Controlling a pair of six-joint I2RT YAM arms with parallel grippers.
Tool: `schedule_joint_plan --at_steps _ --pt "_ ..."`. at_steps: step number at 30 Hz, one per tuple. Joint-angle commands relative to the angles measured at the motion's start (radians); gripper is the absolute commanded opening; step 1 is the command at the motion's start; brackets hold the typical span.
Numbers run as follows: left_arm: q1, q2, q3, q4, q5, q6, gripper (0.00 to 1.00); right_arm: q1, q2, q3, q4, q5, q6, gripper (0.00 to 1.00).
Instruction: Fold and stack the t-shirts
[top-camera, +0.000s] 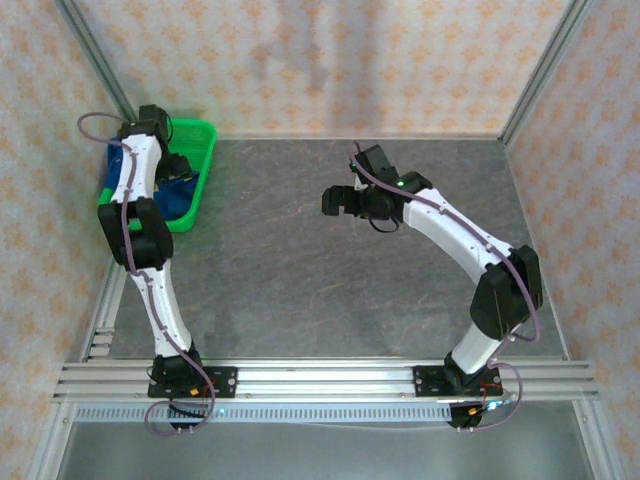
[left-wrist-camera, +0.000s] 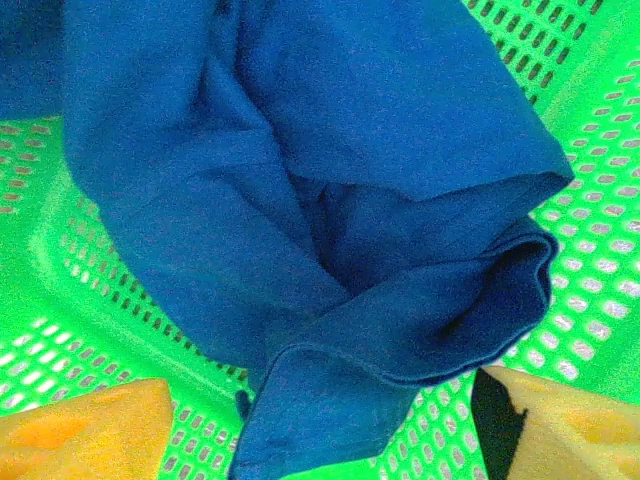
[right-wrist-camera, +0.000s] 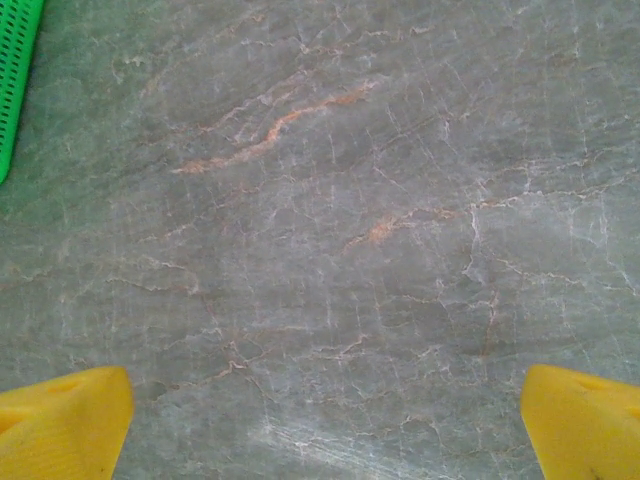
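The royal-blue t-shirt (left-wrist-camera: 330, 200) lies crumpled inside the green plastic basket (left-wrist-camera: 590, 300); its print is hidden in the folds. From above, the t-shirt (top-camera: 183, 195) shows as a blue patch in the basket (top-camera: 200, 140), partly under the left arm. My left gripper (left-wrist-camera: 325, 440) hangs open just above the cloth, a hemmed fold lying between its yellow fingertips (left-wrist-camera: 90, 430). My right gripper (top-camera: 335, 202) hovers open over the bare middle of the table, and in its own view the right gripper (right-wrist-camera: 325, 430) has nothing between its fingers.
The grey stone table (top-camera: 300, 270) stretches between the arms. The basket sits in the far left corner against the patterned wall, and its edge (right-wrist-camera: 15, 80) shows at the right wrist view's top left. Metal rails (top-camera: 320, 380) run along the near edge.
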Motion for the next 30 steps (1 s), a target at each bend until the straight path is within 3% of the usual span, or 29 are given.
schedule_joint_plan --at_steps 1,7,12,15,17,23,30 --pt "0.012 0.037 0.043 -0.042 0.027 0.031 0.73 0.004 0.006 0.038 -0.047 -0.003 0.017 1.00" --pt "0.013 0.101 0.049 -0.024 0.043 0.012 0.64 0.004 0.034 0.081 -0.069 -0.007 0.007 0.99" --pt "0.013 0.136 0.049 -0.012 0.087 -0.006 0.49 0.005 0.046 0.102 -0.078 -0.007 0.001 0.99" --pt "0.014 0.144 0.042 -0.003 0.138 -0.008 0.25 0.005 0.050 0.100 -0.072 0.000 0.002 0.99" --pt "0.013 0.139 0.043 -0.003 0.182 -0.009 0.00 0.004 0.053 0.095 -0.065 0.010 0.005 0.99" --pt "0.011 -0.045 -0.047 0.130 0.257 -0.052 0.00 0.002 0.072 0.092 -0.020 0.016 0.019 1.00" --pt "-0.027 -0.268 -0.035 0.206 0.317 -0.132 0.00 -0.026 0.110 0.091 0.042 -0.010 0.052 0.99"
